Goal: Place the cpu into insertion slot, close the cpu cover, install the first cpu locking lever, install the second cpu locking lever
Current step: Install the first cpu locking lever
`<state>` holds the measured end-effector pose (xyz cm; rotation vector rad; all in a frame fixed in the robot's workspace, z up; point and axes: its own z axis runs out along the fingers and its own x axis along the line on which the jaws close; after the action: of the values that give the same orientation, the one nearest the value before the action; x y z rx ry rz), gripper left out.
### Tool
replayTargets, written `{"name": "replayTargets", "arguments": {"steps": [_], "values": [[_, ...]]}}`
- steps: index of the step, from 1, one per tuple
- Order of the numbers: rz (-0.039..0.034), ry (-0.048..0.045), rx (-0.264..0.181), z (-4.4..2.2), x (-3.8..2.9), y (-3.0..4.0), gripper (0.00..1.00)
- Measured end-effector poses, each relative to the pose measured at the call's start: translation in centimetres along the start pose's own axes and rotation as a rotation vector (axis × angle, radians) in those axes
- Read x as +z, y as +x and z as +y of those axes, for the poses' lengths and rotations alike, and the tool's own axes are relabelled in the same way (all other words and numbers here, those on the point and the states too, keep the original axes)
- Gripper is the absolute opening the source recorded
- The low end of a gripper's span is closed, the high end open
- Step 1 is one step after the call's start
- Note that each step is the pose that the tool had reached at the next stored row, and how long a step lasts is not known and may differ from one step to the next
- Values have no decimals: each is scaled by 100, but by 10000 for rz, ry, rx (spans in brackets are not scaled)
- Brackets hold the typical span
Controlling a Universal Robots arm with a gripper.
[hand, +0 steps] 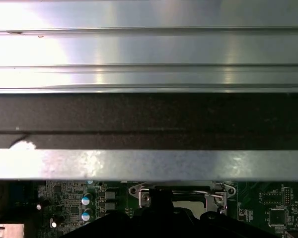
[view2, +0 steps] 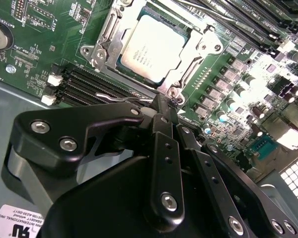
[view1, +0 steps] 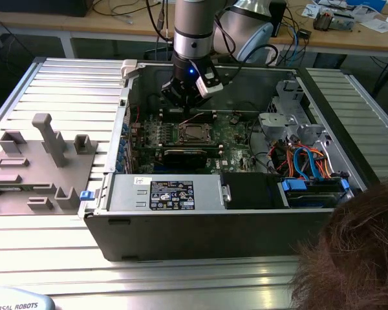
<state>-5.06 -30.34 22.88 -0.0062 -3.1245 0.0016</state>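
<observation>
Exterior view: my claw [view1: 184, 95] hangs inside the open computer case [view1: 200, 226], low over the far part of the green circuit board [view1: 236, 132]. The cpu [view1: 193, 134] lies in the insertion slot [view1: 180, 133], just beyond my fingertips on the side toward the camera and almost directly below them. The case rests on a ribbed metal surface [view1: 64, 77], and a grey fixture block [view1: 45, 161] stands well away toward the exterior view's left. A person's head [view1: 359, 252] sits at the near edge, clear of my working zone.

Second wrist view: my fingers [view2: 161, 111] are drawn together, tips touching or nearly so, at the corner of the socket. A thin wire lever [view2: 124, 98] runs along the socket edge next to the memory slots [view2: 94, 87], and its end reaches close to my fingertips; I am not pinching it, though the tips are shut. The lever's long axis lies along the socket side, crosswise to my fingers. The cpu cover [view2: 107, 42] lies flat around the chip, its silver top showing through the window. From this I judge chip placement and cover closing done, with no locking lever in hand.

First wrist view: the cover and its hinge screws [hand: 145, 197] sit straight ahead of my claw body, below the case wall [hand: 149, 163]
</observation>
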Motion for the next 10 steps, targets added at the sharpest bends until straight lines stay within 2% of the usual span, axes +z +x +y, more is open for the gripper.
{"name": "replayTargets", "arguments": {"steps": [10], "values": [[0,0,-1,0,24,-2,11]]}}
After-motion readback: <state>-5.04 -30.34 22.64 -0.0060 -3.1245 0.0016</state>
